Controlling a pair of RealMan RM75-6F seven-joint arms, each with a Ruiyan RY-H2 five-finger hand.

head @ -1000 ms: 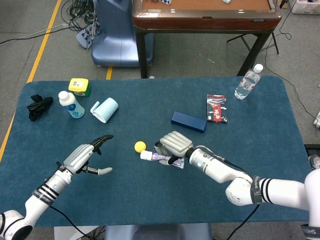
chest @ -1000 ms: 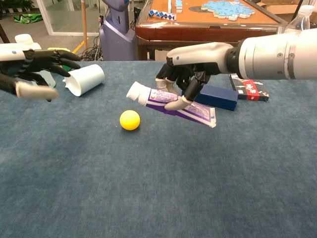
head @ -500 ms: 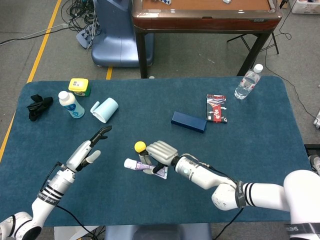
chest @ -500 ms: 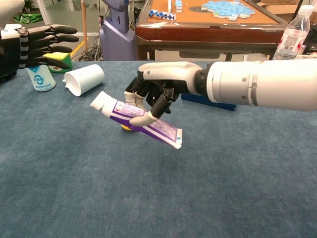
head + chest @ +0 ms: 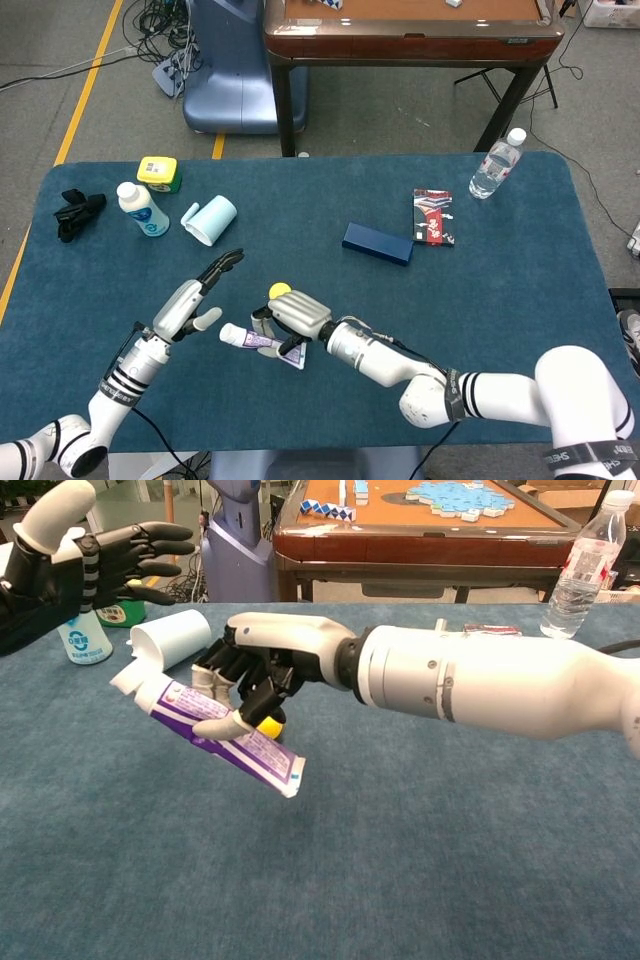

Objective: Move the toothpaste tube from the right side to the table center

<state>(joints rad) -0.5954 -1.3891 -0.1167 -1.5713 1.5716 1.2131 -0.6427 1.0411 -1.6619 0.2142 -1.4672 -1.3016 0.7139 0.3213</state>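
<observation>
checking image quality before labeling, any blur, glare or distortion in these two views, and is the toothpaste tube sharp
Head view: even overhead light, soft shadows, no glare; the white and purple toothpaste tube is small but sharp in the right hand. Chest view: the tube is crisp and its print shows but cannot be read, the right forearm looms large from closeness, and the left hand is cut off by the frame edge.

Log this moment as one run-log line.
right hand: holds toothpaste tube above table | left hand: open, empty, beside cap end | yellow ball: behind tube
</observation>
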